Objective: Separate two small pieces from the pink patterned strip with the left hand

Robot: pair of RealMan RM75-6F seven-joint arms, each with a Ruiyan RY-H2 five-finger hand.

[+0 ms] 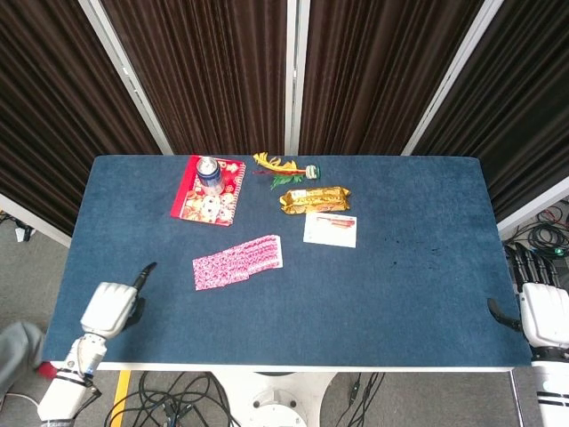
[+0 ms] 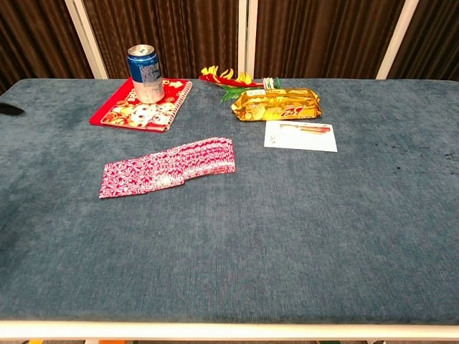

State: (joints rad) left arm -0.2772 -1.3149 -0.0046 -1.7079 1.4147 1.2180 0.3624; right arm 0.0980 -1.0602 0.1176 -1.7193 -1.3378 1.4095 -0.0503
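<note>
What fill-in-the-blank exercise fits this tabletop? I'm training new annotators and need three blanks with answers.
1. The blue can stands on the red ____.
2. The pink patterned strip lies on the table, touched by ____ hand.
3. The white card lies just in front of the ____ snack packet.
4. The left hand is over the table's near-____ corner.

Missing words: notebook; neither; gold; left
</note>
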